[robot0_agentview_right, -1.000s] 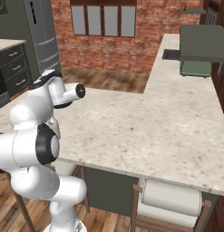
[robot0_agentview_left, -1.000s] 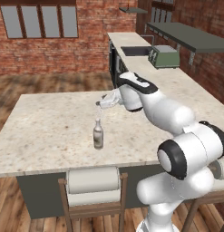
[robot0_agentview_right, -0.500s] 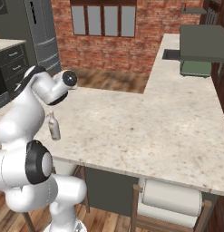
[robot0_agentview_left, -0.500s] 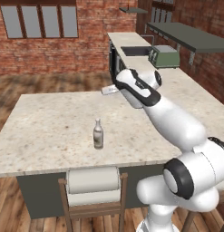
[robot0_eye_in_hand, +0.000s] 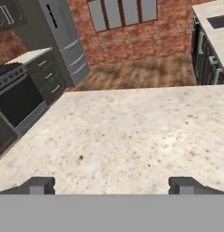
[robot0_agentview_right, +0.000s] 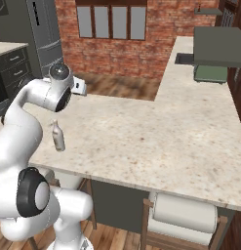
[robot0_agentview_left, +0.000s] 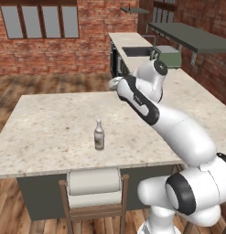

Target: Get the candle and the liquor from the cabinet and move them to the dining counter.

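The liquor [robot0_agentview_left: 99,135], a pale bottle with a narrow neck, stands upright by itself on the dining counter [robot0_agentview_left: 50,132], near its front edge. It also appears at the left of the right base view [robot0_agentview_right: 57,136]. My gripper [robot0_agentview_left: 115,82] hangs above the island's far side, well behind and above the bottle, which it does not touch. In the hand view the fingertips [robot0_eye_in_hand: 39,185] stand wide apart over the speckled top [robot0_eye_in_hand: 122,131], so the gripper [robot0_eye_in_hand: 112,185] is open and holds nothing. The cabinet [robot0_agentview_left: 201,40] is at the far left. The candle is out of view.
A green toaster [robot0_agentview_left: 166,55] and a sink [robot0_agentview_left: 135,51] sit on the side counter under the shelf. A white-cushioned stool [robot0_agentview_left: 94,186] stands at the island's front edge. The fridge [robot0_eye_in_hand: 63,36], stove [robot0_eye_in_hand: 16,97] and base cupboards [robot0_eye_in_hand: 47,74] line the far left.
The open gripper has risen from just above the bottle and swung back toward the island's far edge. The bottle stays standing on the counter.
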Robot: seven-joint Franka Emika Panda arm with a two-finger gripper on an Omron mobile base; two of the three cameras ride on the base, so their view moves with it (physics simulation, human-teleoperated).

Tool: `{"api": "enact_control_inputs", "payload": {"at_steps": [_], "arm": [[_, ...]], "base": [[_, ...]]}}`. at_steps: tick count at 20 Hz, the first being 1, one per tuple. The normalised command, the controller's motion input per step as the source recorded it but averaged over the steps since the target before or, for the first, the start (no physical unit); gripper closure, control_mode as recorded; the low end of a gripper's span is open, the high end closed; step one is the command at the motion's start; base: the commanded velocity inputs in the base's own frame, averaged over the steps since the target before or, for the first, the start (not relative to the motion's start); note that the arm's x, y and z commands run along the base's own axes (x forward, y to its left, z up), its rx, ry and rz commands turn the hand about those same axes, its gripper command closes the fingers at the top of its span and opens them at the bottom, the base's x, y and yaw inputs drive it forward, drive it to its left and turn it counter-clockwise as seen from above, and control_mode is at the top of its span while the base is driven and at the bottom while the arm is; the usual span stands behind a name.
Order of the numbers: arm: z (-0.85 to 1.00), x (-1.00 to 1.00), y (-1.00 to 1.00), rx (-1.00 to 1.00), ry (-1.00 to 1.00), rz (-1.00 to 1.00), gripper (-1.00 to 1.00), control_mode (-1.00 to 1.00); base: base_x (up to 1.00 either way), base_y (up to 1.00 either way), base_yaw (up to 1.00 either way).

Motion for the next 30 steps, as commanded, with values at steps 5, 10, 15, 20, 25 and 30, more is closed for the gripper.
{"api": "enact_control_inputs", "payload": {"at_steps": [5, 10, 15, 20, 25, 30], "arm": [[0.1, -0.22, -0.41, -0.13, 0.18, -0.29, -1.0, -1.0], [0.04, -0.44, -0.45, -0.14, 0.14, -0.22, -1.0, -1.0], [0.1, -0.77, -0.48, -0.07, 0.08, -0.07, -1.0, -1.0], [0.14, -0.95, -0.25, -0.01, 0.03, 0.05, -1.0, -1.0], [0.06, -0.79, 0.0, 0.0, 0.06, 0.08, -1.0, -1.0], [0.15, -0.68, 0.0, 0.0, 0.07, 0.01, -1.0, -1.0]], "base": [[0.0, 0.0, 0.0], [0.0, 0.0, 0.0], [0.0, 0.0, 0.0], [0.0, 0.0, 0.0], [0.0, 0.0, 0.0], [0.0, 0.0, 0.0]]}}
